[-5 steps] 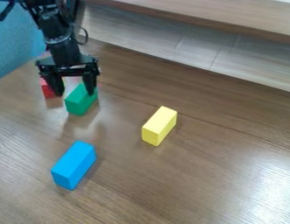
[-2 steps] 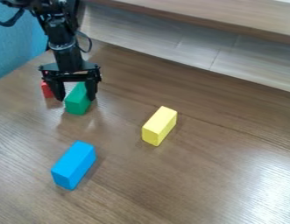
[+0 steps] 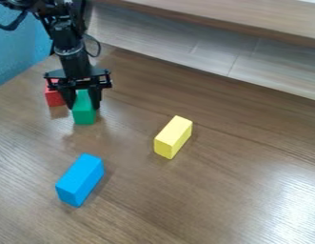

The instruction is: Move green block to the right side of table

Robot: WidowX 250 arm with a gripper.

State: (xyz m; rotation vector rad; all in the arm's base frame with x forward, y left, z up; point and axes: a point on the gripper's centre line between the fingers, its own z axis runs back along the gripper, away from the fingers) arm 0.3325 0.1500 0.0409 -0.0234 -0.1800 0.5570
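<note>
Camera view: on the far left of the bench, just right of the red block, the claw has narrowed and closed around the green block, which has turned slightly between its fingers.

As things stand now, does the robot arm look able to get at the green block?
Yes, most likely. The gripper is down around the green block, one finger at each side. The red block stands close by but seems not to block it.

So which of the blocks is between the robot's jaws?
The green block, at the upper left; the red block, yellow block and blue block all lie outside the jaws.
</note>
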